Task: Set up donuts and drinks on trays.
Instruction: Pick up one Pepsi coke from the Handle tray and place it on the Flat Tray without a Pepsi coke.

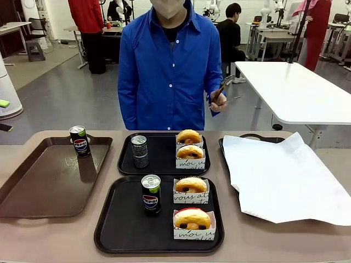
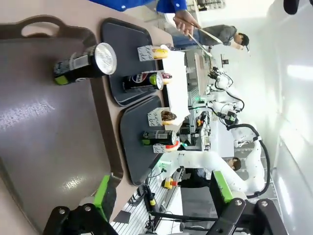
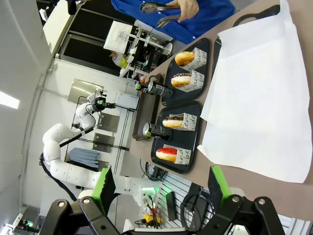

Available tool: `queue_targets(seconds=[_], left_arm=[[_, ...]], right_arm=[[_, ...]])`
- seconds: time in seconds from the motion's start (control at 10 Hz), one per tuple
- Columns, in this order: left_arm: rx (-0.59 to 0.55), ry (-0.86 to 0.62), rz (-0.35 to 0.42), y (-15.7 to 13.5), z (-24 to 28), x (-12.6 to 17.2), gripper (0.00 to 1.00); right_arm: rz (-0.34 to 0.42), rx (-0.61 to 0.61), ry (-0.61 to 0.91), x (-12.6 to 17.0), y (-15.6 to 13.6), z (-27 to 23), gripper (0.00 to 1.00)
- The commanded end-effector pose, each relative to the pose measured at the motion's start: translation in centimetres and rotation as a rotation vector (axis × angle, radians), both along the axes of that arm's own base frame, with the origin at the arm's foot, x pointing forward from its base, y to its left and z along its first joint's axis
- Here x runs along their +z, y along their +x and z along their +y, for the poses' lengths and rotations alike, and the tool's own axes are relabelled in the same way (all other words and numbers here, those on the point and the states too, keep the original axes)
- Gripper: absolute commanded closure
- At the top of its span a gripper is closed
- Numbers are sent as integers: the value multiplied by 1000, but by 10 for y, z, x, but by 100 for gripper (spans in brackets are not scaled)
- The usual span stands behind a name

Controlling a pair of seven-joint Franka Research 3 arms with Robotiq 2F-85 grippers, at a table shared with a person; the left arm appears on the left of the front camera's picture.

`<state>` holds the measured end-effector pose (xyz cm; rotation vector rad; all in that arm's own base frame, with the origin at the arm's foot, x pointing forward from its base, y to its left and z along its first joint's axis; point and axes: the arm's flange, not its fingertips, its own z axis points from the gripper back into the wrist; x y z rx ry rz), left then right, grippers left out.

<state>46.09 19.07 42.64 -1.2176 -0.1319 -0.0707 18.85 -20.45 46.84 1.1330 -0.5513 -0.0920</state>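
Note:
Two black trays lie mid-table. The far tray (image 1: pixel 163 163) carries a grey-patterned can (image 1: pixel 140 151) and two boxed donuts (image 1: pixel 190 137) (image 1: pixel 190 154). On the near tray (image 1: pixel 120 224) stand a Pepsi can (image 1: pixel 151 193), a boxed chocolate-dotted donut (image 1: pixel 191 186) and a red-glazed one (image 1: pixel 192 219). Another Pepsi can (image 1: pixel 80 141) stands on the brown tray (image 1: pixel 44 181). My left gripper (image 2: pixel 163 191) hangs open above that brown tray (image 2: pixel 39 122). My right gripper (image 3: pixel 160 183) is open over the table edge beside the white paper (image 3: pixel 254 98).
A person in a blue shirt stands at the far side holding tongs (image 1: pixel 222 90). A tray lined with white paper (image 1: pixel 279 175) takes up the right of the table. Bare tabletop shows along the front edge.

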Motion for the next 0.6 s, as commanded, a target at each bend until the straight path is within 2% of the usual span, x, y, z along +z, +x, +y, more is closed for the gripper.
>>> queue_targets(seconds=[0.0, 0.3, 0.5], left_arm=[[48, 13, -2, -3, 15, -6, 0], [93, 8, 26, 3, 28, 3, 0], [58, 10, 11, -5, 24, -7, 0]], right_arm=[[-32, 2, 21, 1, 3, 2, 0], [-32, 2, 21, 1, 3, 2, 0], [-32, 2, 21, 1, 3, 2, 0]])
